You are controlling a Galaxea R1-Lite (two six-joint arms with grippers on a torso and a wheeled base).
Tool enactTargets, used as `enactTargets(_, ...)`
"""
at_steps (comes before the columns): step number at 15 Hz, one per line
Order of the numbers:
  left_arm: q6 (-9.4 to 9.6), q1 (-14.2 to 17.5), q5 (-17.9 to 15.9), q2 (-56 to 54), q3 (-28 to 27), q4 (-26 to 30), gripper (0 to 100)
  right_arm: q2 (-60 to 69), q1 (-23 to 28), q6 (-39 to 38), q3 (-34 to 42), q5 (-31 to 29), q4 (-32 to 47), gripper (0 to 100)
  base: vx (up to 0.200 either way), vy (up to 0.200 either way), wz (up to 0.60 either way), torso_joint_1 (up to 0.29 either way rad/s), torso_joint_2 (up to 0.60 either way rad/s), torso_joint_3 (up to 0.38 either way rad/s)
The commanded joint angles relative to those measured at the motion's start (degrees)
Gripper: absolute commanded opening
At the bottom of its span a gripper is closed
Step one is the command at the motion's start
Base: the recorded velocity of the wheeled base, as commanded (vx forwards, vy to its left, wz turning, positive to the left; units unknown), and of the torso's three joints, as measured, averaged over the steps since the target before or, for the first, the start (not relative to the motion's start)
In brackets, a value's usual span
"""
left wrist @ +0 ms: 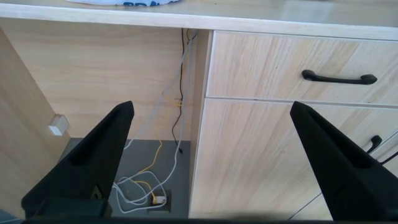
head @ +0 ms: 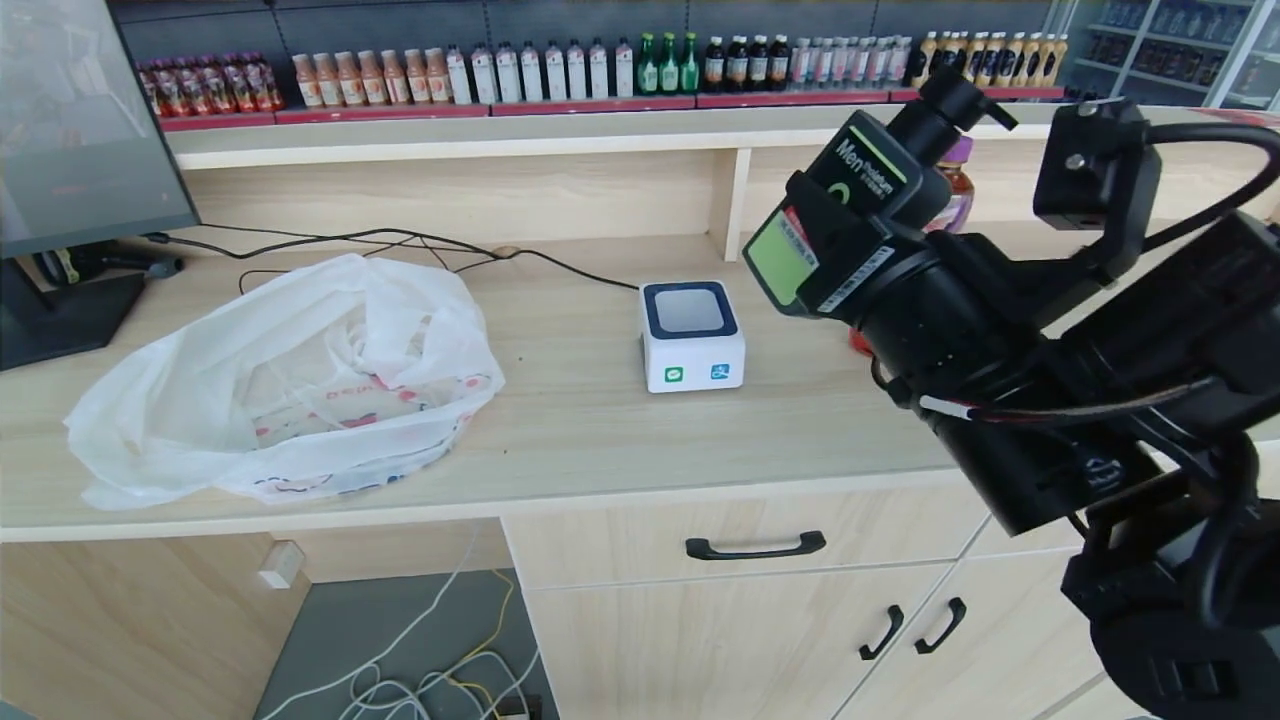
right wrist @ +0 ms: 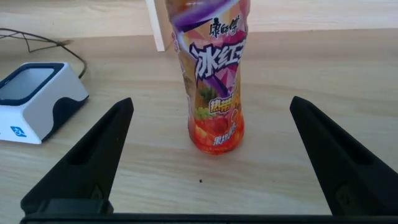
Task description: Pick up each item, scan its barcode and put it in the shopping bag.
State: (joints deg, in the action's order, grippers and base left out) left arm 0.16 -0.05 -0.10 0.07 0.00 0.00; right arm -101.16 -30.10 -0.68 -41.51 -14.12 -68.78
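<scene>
A drink bottle (right wrist: 212, 74) with a purple and orange label stands upright on the wooden counter (head: 580, 420), right of the white barcode scanner (head: 691, 335) (right wrist: 32, 99). My right gripper (right wrist: 211, 102) is open and level with the bottle, one finger on either side and both short of touching it. In the head view the drink bottle (head: 957, 188) is mostly hidden behind my right arm. The white shopping bag (head: 290, 390) lies open at the counter's left. My left gripper (left wrist: 211, 106) is open below the counter edge, facing the cabinet front.
A monitor (head: 80, 120) stands at the far left with cables (head: 400, 243) running behind the bag. A vertical divider (head: 735, 200) rises behind the scanner. Drawers with black handles (head: 755, 547) (left wrist: 339, 78) sit under the counter. Several bottles line the back shelf (head: 600, 70).
</scene>
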Motion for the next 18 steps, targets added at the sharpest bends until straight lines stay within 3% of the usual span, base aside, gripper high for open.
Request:
enactTargets(1,0.02,-0.04,0.01,0.01,0.0,0.0,100,-1.06,1.36,0.07,-11.58,1.55,11.3,100,0.0,0.0,0.0,0.0,0.0,0.0)
enactTargets(3,0.02,-0.04,0.01,0.01,0.0,0.0,100,-2.03,3.12,-0.2,-14.21,1.64,15.25,100,0.0,0.0,0.0,0.0,0.0,0.0)
enactTargets(9,0.02,-0.04,0.01,0.01,0.0,0.0,100,-5.28,4.08,-0.99,-15.71,2.6,15.34,100,0.0,0.0,0.0,0.0,0.0,0.0)
enactTargets(13,0.02,-0.04,0.01,0.01,0.0,0.0,100,-9.85,4.26,-0.37,-22.39,1.55,15.34,100,0.0,0.0,0.0,0.0,0.0,0.0)
enactTargets(18,0.02,-0.04,0.01,0.01,0.0,0.0,100,-12.92,4.26,1.12,-24.76,0.58,15.17,100,0.0,0.0,0.0,0.0,0.0,0.0)
